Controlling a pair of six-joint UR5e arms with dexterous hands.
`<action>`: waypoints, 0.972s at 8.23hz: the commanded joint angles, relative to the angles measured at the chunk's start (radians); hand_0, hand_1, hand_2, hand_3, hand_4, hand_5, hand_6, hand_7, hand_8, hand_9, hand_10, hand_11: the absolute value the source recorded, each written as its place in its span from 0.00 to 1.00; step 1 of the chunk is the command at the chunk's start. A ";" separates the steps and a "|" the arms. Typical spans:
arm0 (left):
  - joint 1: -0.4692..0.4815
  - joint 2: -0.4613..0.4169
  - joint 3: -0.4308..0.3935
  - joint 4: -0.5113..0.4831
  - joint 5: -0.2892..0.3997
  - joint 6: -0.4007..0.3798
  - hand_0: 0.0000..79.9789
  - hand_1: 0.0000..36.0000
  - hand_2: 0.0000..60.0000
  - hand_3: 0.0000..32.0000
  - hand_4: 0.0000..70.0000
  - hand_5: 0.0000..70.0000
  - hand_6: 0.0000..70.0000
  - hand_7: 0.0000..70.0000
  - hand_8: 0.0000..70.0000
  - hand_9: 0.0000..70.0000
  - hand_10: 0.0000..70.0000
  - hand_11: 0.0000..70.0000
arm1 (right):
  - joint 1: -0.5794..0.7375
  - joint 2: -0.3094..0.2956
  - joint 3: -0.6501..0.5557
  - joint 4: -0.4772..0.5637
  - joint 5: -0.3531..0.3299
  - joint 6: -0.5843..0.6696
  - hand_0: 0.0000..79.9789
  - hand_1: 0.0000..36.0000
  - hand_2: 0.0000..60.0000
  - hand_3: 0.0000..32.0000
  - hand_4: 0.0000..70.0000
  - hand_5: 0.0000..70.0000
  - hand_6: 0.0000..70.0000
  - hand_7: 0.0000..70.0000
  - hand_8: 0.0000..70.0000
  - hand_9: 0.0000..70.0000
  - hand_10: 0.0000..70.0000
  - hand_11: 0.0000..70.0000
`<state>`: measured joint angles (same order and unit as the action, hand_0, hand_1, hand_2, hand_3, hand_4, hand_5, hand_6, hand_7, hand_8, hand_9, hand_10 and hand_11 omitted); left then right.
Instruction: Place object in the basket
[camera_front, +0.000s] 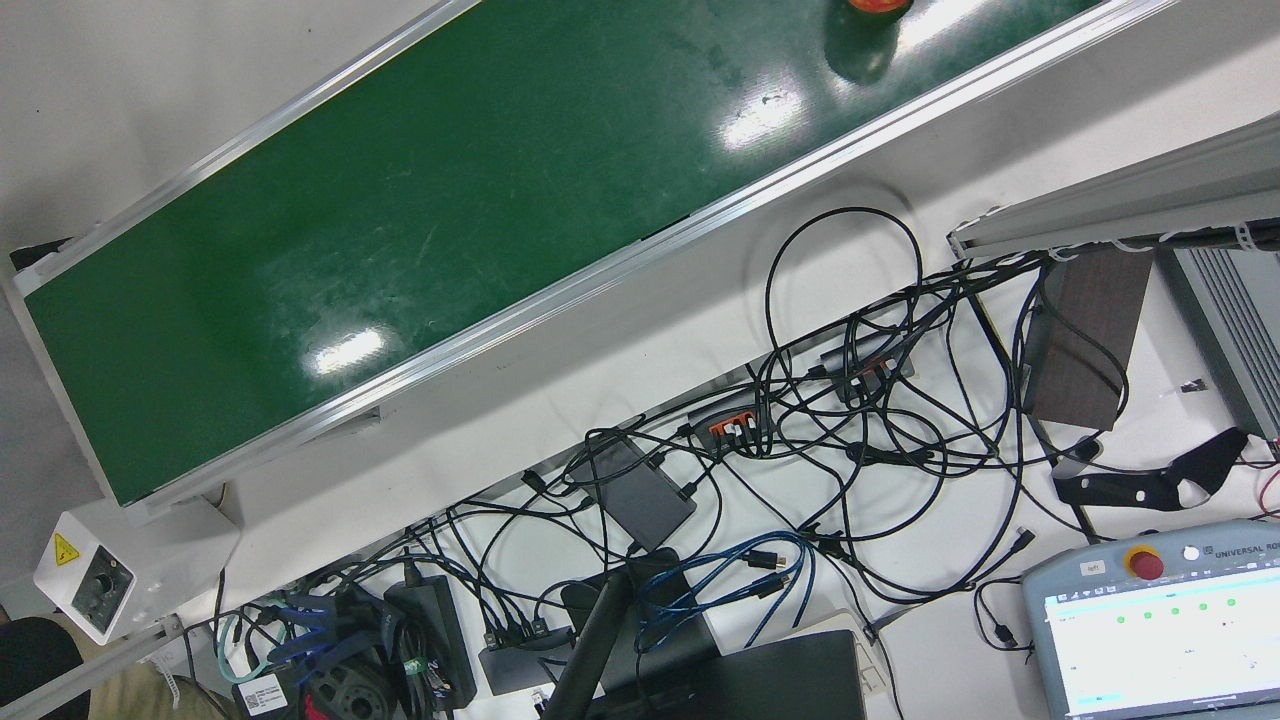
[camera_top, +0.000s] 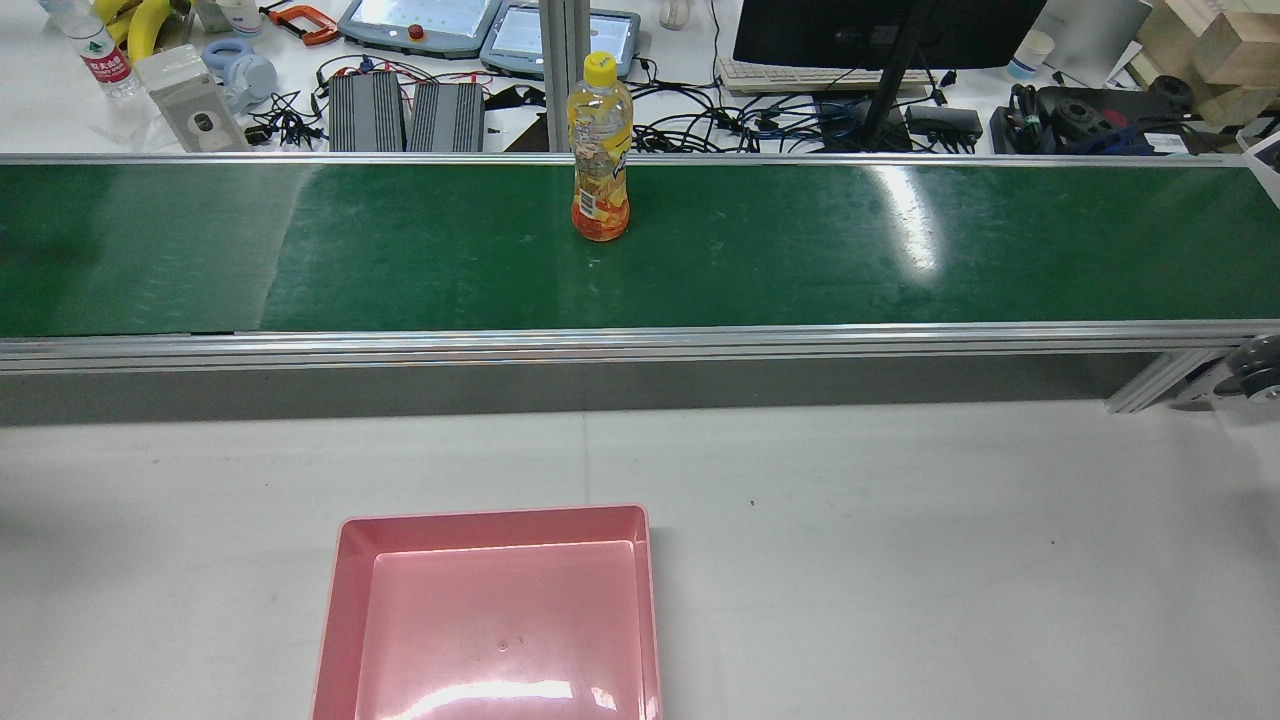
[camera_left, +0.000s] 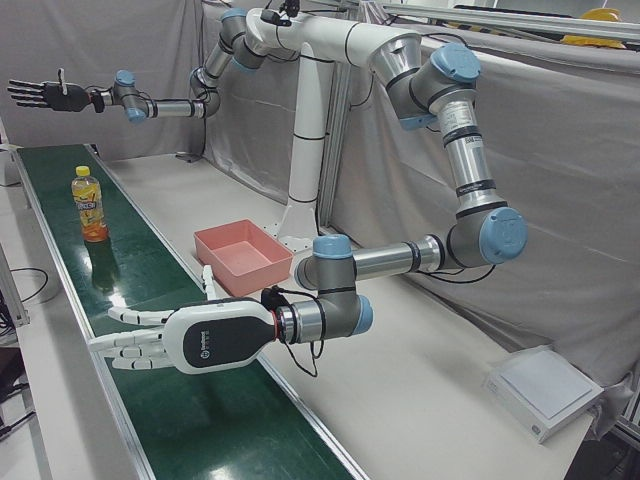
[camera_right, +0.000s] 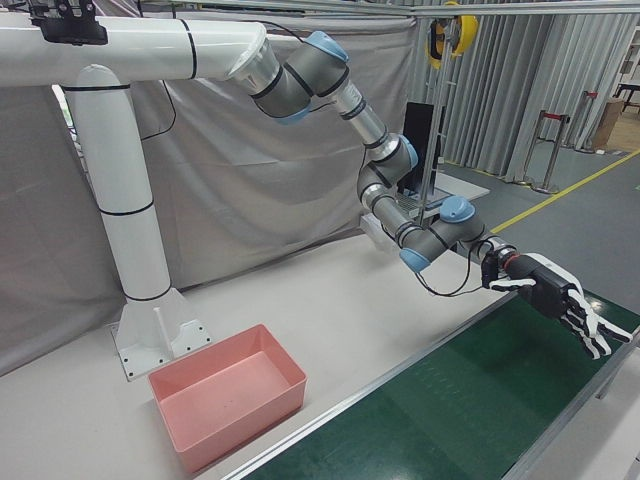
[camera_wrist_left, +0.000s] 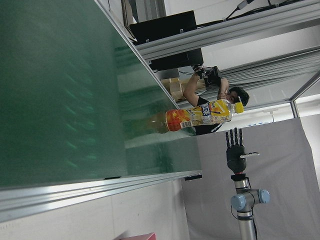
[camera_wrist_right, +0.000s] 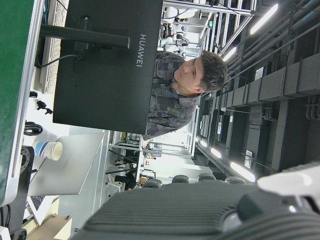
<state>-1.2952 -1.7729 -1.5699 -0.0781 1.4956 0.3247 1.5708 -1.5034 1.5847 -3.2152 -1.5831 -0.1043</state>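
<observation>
A juice bottle (camera_top: 600, 150) with a yellow cap and orange label stands upright on the green conveyor belt (camera_top: 800, 250), also seen as the bottle (camera_left: 89, 205) and, lying sideways in the left hand view, the bottle (camera_wrist_left: 200, 116). The pink basket (camera_top: 490, 620) sits empty on the white table, nearer the robot than the belt. My left hand (camera_left: 160, 340) hovers open over the belt, well short of the bottle, fingers spread. My right hand (camera_right: 560, 300) is open over the belt's other end; it shows far off as the right hand (camera_left: 40, 95). Neither holds anything.
Beyond the belt's far rail lie cable tangles (camera_front: 820, 420), teach pendants (camera_top: 420, 25), a monitor (camera_top: 880, 30) and power bricks. A person (camera_wrist_right: 185, 85) stands behind the monitor. The white pedestal (camera_right: 130, 250) rises behind the basket (camera_right: 225, 405).
</observation>
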 joint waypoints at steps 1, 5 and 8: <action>0.046 -0.055 -0.001 0.052 0.000 0.013 0.61 0.20 0.00 0.00 0.27 0.28 0.00 0.00 0.10 0.17 0.12 0.19 | 0.000 -0.001 0.000 0.000 0.000 0.000 0.00 0.00 0.00 0.00 0.00 0.00 0.00 0.00 0.00 0.00 0.00 0.00; 0.086 -0.132 -0.002 0.089 0.000 0.036 0.61 0.21 0.00 0.00 0.26 0.27 0.00 0.00 0.10 0.17 0.12 0.20 | 0.000 -0.001 0.000 0.000 0.000 0.000 0.00 0.00 0.00 0.00 0.00 0.00 0.00 0.00 0.00 0.00 0.00 0.00; 0.150 -0.198 0.001 0.112 -0.002 0.059 0.60 0.16 0.00 0.00 0.25 0.26 0.00 0.00 0.10 0.17 0.12 0.19 | 0.000 -0.001 0.000 0.000 0.000 0.000 0.00 0.00 0.00 0.00 0.00 0.00 0.00 0.00 0.00 0.00 0.00 0.00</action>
<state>-1.2042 -1.9246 -1.5719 0.0129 1.4956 0.3725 1.5708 -1.5038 1.5846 -3.2152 -1.5831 -0.1043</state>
